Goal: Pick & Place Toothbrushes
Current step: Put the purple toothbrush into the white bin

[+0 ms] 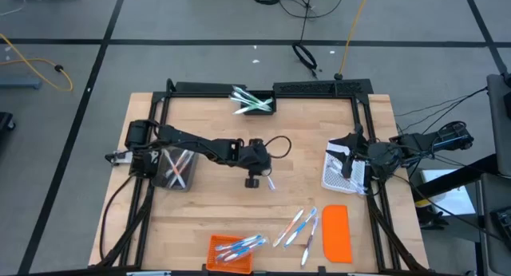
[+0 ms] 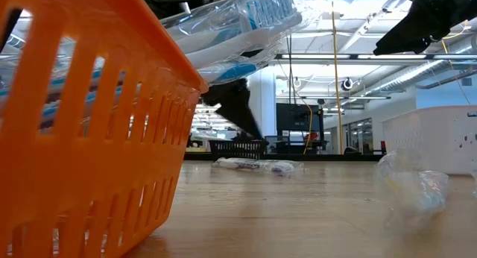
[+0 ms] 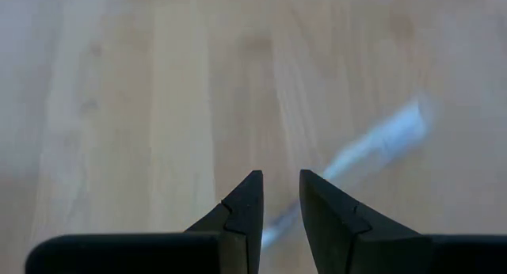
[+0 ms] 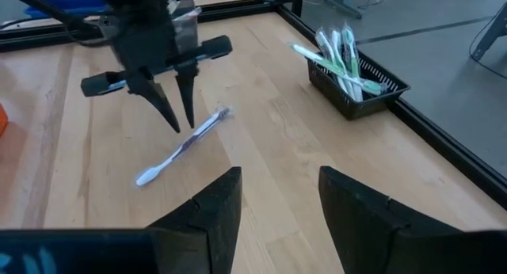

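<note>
One toothbrush (image 4: 204,130), white with a purplish middle, lies flat on the wooden table (image 1: 207,204) near its centre; it also shows in the high view (image 1: 271,183) and the left wrist view (image 3: 380,139). My left gripper (image 4: 182,127) points steeply down just over the brush's middle, its fingers a narrow gap apart with nothing between them (image 3: 280,183). My right gripper (image 4: 279,183) stands open and bare at the table's right, above the white mesh basket (image 1: 339,174).
A black bin (image 1: 254,103) with green toothbrushes stands at the far edge. A clear bin (image 1: 177,168) sits at the left, an orange basket (image 1: 230,250) with blue brushes at the near edge. Beside the basket lie several loose toothbrushes (image 1: 299,226) and an orange lid (image 1: 336,232).
</note>
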Robot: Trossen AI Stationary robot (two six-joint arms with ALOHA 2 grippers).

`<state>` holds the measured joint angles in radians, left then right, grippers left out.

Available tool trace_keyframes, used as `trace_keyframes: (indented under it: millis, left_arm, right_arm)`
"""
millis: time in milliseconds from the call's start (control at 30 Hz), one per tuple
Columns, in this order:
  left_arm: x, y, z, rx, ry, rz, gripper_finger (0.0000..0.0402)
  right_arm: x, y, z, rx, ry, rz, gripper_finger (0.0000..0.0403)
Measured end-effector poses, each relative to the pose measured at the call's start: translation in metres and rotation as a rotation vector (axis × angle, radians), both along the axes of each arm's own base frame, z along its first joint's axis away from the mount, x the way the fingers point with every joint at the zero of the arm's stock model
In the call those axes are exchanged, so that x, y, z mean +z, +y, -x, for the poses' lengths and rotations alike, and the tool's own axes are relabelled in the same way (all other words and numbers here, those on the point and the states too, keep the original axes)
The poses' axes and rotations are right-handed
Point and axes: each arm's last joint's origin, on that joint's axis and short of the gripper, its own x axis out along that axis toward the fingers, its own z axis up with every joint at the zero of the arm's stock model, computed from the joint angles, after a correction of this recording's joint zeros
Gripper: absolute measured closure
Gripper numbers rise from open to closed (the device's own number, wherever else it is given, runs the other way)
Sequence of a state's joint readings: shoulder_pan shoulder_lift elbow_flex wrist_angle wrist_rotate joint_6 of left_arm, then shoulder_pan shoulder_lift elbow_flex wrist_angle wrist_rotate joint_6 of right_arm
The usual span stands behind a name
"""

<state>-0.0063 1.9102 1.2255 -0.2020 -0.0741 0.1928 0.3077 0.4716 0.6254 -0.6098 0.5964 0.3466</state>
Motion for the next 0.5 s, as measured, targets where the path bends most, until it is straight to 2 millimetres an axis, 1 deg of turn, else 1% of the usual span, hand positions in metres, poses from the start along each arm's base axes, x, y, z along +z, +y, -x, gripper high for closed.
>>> trace_keyframes:
  millis: [67,200,367,500]
  left_arm:
    - [0.0035,-0.0015,-0.0037,0.053,-0.054,0.044,0.0315]
    - [0.0049,-0.0015,-0.0048,0.135,-0.079,0.114,0.0316]
    - [0.0066,0.0021,-0.0061,0.315,-0.127,0.165,0.0316]
    - [0.0076,0.0024,-0.0070,0.349,-0.146,0.197,0.0316]
  right_arm:
    - [-0.0001,0.0001,-0.0002,0.000,0.001,0.000,0.0242]
    - [-0.0001,0.0001,-0.0002,0.000,0.001,0.000,0.0243]
    - [-0.0003,0.0002,-0.0005,0.000,0.003,0.001,0.0243]
    - [-0.0004,0.0002,-0.0008,0.000,0.005,0.001,0.0243]
